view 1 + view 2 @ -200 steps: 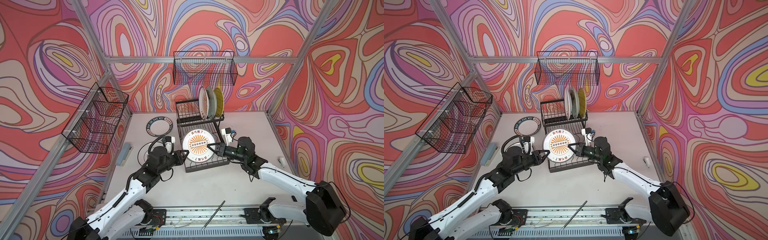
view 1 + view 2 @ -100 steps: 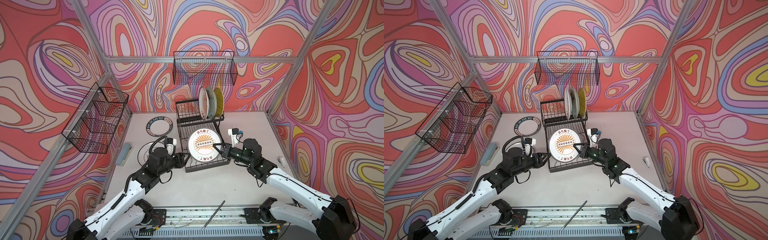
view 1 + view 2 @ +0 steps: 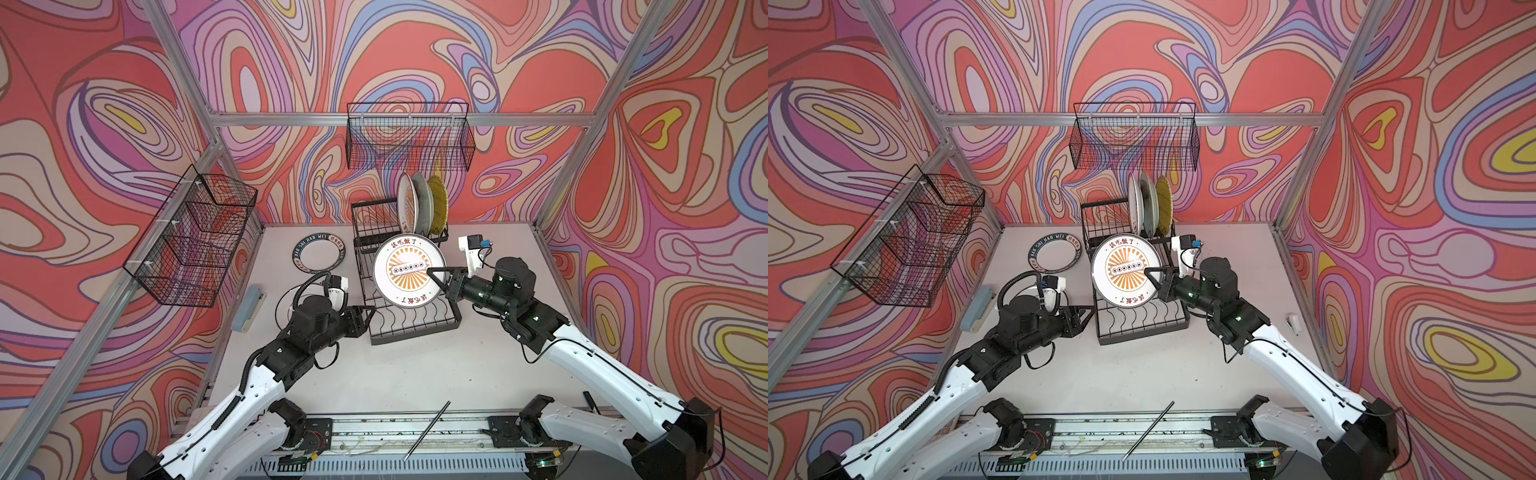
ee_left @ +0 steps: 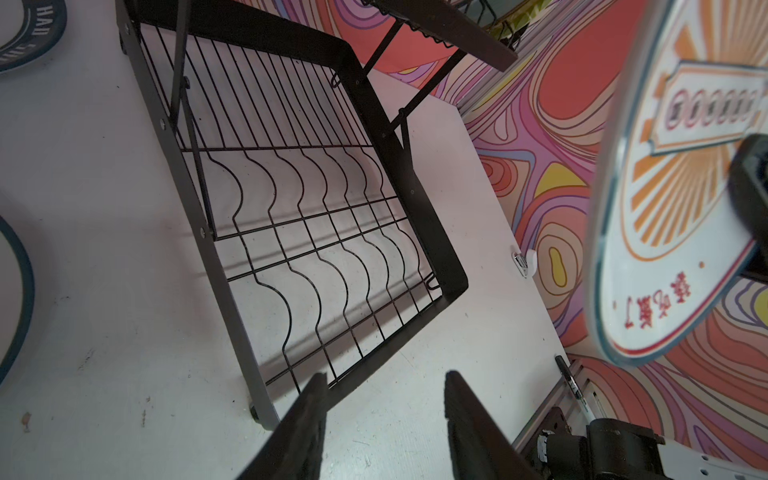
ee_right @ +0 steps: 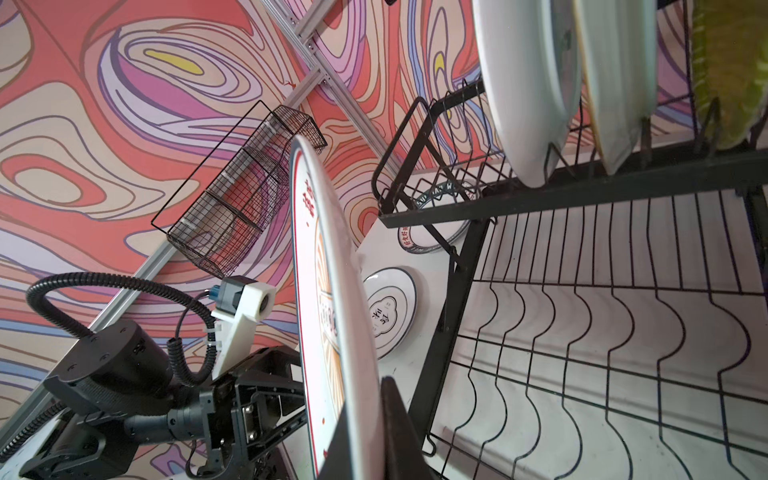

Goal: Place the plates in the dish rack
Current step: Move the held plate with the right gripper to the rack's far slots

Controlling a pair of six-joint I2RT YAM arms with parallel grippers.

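Right wrist view shows the right pincer (image 5: 370, 428) clenched on the sunburst plate (image 5: 328, 291) at its rim, edge-up above the dish rack (image 5: 582, 193). Left pincer (image 4: 385, 378) gapes empty. Likely glazed ceramic (stiff, slick, breakable): pinch deep at the rim.

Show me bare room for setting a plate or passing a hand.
Free: the lower tray of the black wire dish rack, its upper slots beside three standing plates, and the white table in front. Crowded: beside the left hand, a black-lettered plate and a dark-ringed plate lie flat.
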